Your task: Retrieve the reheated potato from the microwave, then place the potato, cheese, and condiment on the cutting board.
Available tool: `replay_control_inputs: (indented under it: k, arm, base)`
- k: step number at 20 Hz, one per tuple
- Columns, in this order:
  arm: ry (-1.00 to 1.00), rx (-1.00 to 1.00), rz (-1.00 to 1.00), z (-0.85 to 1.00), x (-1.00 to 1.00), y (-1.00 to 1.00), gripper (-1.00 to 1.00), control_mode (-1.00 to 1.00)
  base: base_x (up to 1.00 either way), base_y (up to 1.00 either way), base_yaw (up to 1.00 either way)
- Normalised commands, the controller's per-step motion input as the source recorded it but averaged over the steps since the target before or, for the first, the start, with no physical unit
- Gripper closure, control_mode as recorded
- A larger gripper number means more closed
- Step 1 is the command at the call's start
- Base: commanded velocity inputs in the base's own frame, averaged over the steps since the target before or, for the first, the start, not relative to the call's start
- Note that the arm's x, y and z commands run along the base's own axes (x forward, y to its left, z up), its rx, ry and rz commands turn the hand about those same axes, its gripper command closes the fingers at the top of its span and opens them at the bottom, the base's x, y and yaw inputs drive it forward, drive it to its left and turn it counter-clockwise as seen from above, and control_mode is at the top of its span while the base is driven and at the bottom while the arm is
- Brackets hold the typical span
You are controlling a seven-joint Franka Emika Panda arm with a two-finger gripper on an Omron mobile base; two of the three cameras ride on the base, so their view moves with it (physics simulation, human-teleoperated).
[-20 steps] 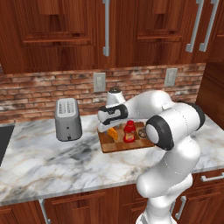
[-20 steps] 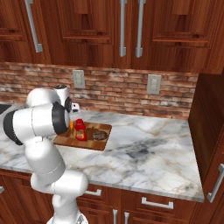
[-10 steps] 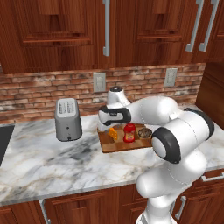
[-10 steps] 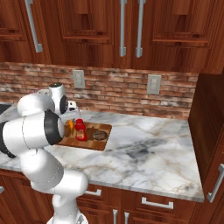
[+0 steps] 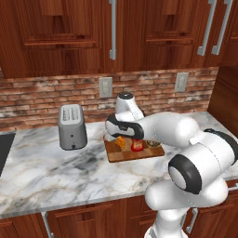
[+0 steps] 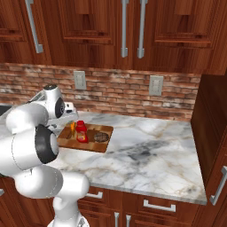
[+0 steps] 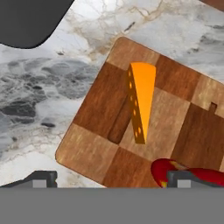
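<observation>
The checkered wooden cutting board [image 5: 139, 153] [image 6: 91, 144] [image 7: 92, 148] lies on the marble counter. On it stand the orange cheese wedge [image 5: 121, 142] [image 6: 72, 128] [image 7: 141, 98], the red condiment bottle [image 5: 136, 146] [image 6: 81, 132] [image 7: 192, 173] and the brown potato [image 5: 152, 144] [image 6: 101, 137]. My gripper [image 5: 113, 135] [image 7: 113, 178] hovers above the board's left end, open, with nothing between its fingers. In the hand view the cheese sits just ahead of the fingertips [image 7: 41, 177]. The microwave is out of view.
A silver toaster [image 5: 72, 126] stands on the counter left of the board, against the brick wall. Wooden cabinets with long handles hang above. Bare marble [image 6: 146, 150] stretches to the right of the board. A dark cooktop edge [image 5: 3, 148] shows at far left.
The arm's elbow has swung forward and to the right, while the hand stays over the board's left end. The jaws stay open and nothing on the board has moved.
</observation>
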Motion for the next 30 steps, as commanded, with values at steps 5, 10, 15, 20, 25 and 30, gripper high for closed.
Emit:
replay_control_inputs:
  k: [5, 10, 15, 20, 25, 30]
  arm:
    - [0.02, 0.03, 0.00, 0.36, -0.35, 0.00, -1.00, -1.00]
    - [0.01, 0.01, 0.00, 0.31, -0.47, -0.13, -1.00, -1.00]
    - [0.00, 0.00, 0.00, 0.21, -0.55, -0.29, -1.00, -1.00]
    - [0.00, 0.00, 0.00, 0.18, -0.65, -0.32, -1.00, -1.00]
    - [0.00, 0.01, 0.00, 0.12, -0.64, -0.39, -1.00, -1.00]
    - [0.00, 0.04, -0.03, 0.14, -0.61, -0.44, -1.00, -1.00]
  base:
    - [0.00, 0.00, 0.00]
    - [0.00, 0.00, 0.00]
    - [0.00, 0.00, 0.00]
    - [0.00, 0.00, 0.00]
    - [0.00, 0.00, 0.00]
    - [0.00, 0.00, 0.00]
